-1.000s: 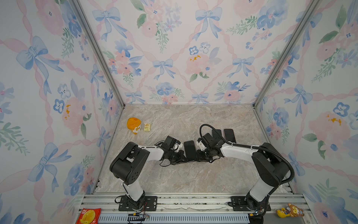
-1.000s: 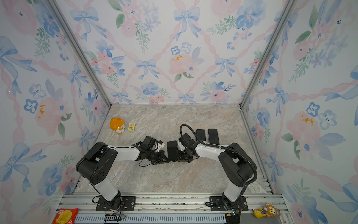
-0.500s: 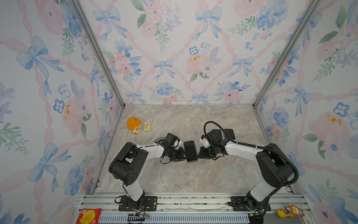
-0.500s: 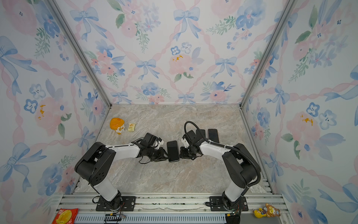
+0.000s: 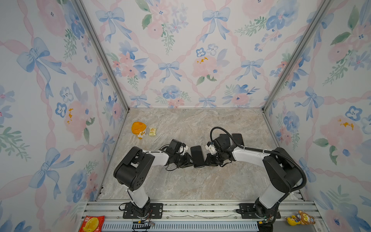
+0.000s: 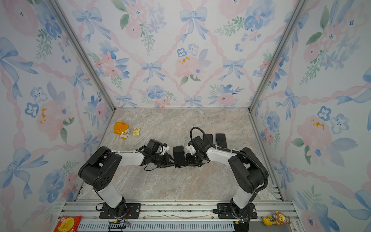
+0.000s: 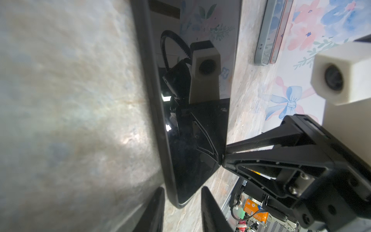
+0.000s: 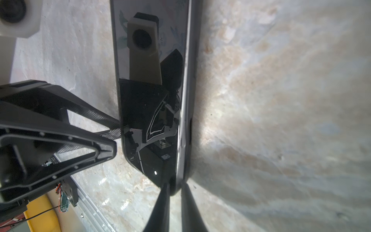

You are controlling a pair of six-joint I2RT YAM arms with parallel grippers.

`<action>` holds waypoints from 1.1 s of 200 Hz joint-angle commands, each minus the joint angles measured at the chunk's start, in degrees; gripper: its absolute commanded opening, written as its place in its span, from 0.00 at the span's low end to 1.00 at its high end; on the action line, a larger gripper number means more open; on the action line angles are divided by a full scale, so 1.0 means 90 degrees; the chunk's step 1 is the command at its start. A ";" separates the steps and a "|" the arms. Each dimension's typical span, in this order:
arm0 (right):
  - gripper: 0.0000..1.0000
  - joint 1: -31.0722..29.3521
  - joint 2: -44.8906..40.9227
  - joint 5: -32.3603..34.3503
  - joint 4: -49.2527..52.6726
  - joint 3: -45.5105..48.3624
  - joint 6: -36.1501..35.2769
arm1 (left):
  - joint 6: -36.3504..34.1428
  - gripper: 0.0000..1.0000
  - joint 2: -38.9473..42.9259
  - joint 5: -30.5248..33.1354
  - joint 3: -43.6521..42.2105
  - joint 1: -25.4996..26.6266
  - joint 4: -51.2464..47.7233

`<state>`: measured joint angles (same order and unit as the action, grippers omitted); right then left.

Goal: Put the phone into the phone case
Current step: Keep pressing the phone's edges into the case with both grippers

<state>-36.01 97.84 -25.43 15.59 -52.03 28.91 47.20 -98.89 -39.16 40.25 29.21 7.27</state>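
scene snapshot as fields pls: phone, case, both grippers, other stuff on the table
phone: black, mid-table, between both grippers
case: a dark rim surrounds the screen in the left wrist view; cannot tell if it is fully seated
left gripper: open, fingers straddling a phone corner
right gripper: slightly open at the phone's edge, across from the left gripper
spares: two flat dark slabs behind the right arm; phones or cases, cannot tell
clutter: orange cup and yellow packet, far left

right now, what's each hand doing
Left hand: open, straddling a corner of the phone, no clear clamp.
Right hand: slightly open at the phone's edge.
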 commanded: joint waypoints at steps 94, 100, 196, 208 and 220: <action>0.08 -0.0484 0.0887 -0.0090 -0.0327 0.0088 0.0212 | 0.0212 0.28 -0.0583 -0.0004 -0.0206 0.0269 0.0273; 0.08 -0.0515 0.0931 -0.0095 -0.0356 0.0090 0.0239 | 0.0207 0.28 -0.0593 0.0000 -0.0200 0.0279 0.0275; 0.15 -0.0209 -0.0237 0.0843 0.0757 -0.0142 -0.0124 | -0.0286 0.27 -0.0204 0.0662 -0.0013 0.0244 -0.0943; 0.16 -0.0156 -0.0239 0.1012 0.0687 -0.0133 -0.0131 | -0.0435 0.27 -0.0213 0.0818 0.0135 0.0203 -0.1334; 0.16 -0.0121 -0.0145 0.1063 0.0655 -0.0161 -0.0100 | -0.0487 0.27 -0.0261 0.0821 0.0166 0.0192 -0.1465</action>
<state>-37.54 96.86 -19.59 19.46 -53.34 29.04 46.52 -99.55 -37.50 41.80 30.68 5.45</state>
